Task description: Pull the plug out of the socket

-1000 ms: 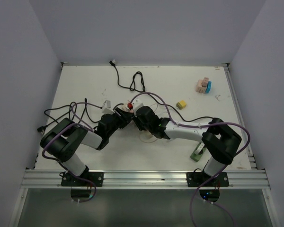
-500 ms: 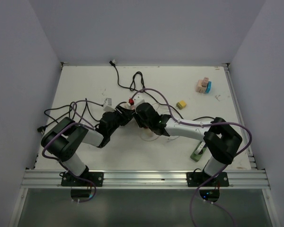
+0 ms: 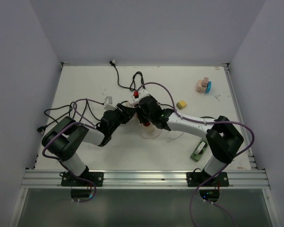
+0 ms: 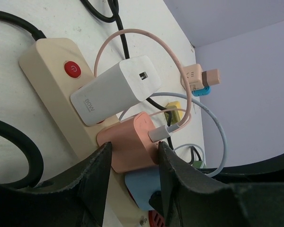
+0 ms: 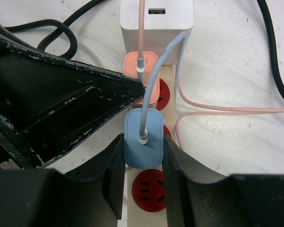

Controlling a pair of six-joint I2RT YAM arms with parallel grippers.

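Note:
A cream power strip (image 4: 42, 66) with a red switch (image 4: 73, 70) carries a white charger (image 4: 113, 90), a pink plug (image 4: 132, 144) and a blue plug (image 4: 141, 189) in a row. My left gripper (image 4: 135, 165) has its fingers pressed on both sides of the pink plug. My right gripper (image 5: 143, 156) is shut on the blue plug (image 5: 135, 151), which still sits in its socket, just above a free red socket (image 5: 148, 190). In the top view both grippers, left (image 3: 124, 115) and right (image 3: 142, 111), meet over the strip (image 3: 137, 96).
Black cables (image 3: 132, 82) loop at the back and at the left. A white wrist camera sits left of the strip. A yellow block (image 3: 181, 104), pink and blue blocks (image 3: 203, 85) and a green item (image 3: 198, 152) lie on the right. Pink and light-blue charger leads (image 5: 217, 111) trail right.
Both grippers and the power strip have shifted toward the back of the table and a little right. The right wrist now sits over the strip.

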